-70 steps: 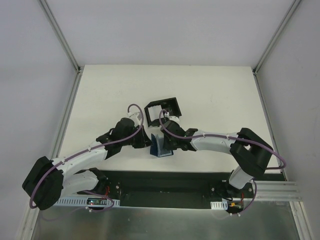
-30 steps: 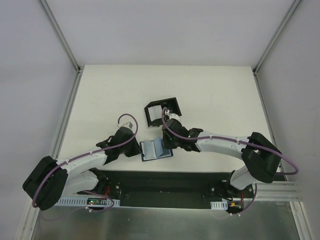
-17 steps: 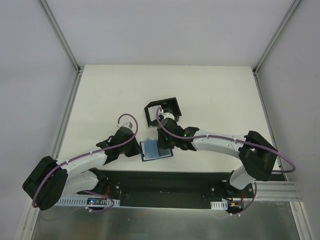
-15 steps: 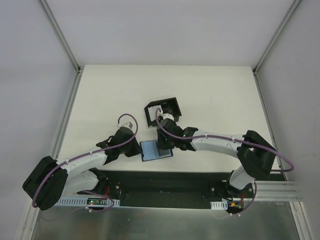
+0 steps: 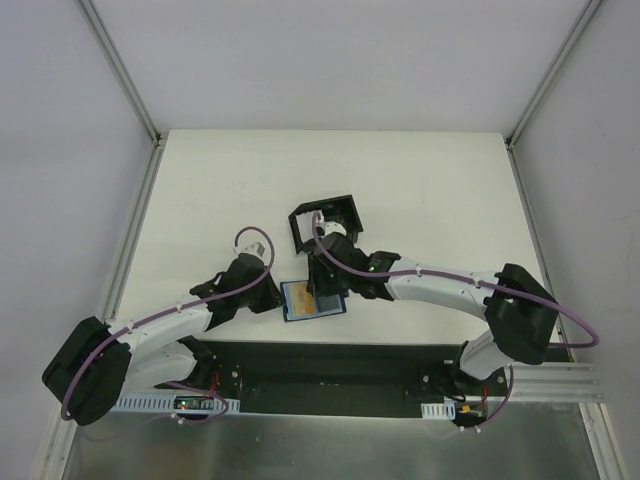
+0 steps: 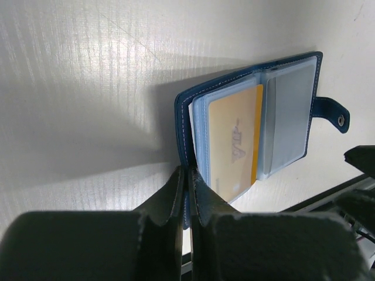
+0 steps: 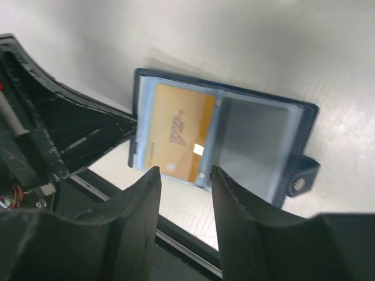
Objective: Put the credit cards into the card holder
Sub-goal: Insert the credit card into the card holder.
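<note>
Left hand hides part of card holder.

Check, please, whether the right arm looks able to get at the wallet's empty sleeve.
Probably yes: the wallet lies open, the right pincer hovers open over it, and nothing covers the empty sleeve. The left pincer only pinches the cover edge beside the orange card.

Bright even light; soft shadow beside card holder; right wrist view blurred.
</note>
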Tool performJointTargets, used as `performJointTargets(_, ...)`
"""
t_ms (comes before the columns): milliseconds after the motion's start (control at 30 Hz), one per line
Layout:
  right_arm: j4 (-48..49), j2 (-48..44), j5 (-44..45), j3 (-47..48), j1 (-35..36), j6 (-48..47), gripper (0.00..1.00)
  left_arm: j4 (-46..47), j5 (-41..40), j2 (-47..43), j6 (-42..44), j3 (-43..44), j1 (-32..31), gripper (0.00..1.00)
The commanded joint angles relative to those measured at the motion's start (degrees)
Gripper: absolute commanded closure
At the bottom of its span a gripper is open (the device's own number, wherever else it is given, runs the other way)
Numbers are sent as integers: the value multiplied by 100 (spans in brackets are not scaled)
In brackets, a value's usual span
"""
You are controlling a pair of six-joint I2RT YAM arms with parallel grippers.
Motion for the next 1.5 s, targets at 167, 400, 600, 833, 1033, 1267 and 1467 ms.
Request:
performJointTargets(167,150,926,-595,762,293,-150,48,-16,84,-384,142,55,40,100)
performJointTargets(400,-88,1234,-455,1000,381,-186,46,2,67,-727,177,-6,40,100)
performJointTargets(600,-396,1313,-164,1167,433,-238,46,10,102,-727,177,-24,40,100)
performJointTargets(833,-291,1112,-76,1062,442,-291,49,10,67,-710,177,-50,40,100)
performJointTargets(1033,-238,1102,29,1026,442,-273,51,10,67,-736,168,-68,40,100)
performJointTargets(1267,-334,1313,55,1158,442,-265,52,19,76,-754,159,-68,40,100)
performJointTargets(1467,-343,1410,-6,1220,442,-291,51,46,76,-727,159,-33,40,100)
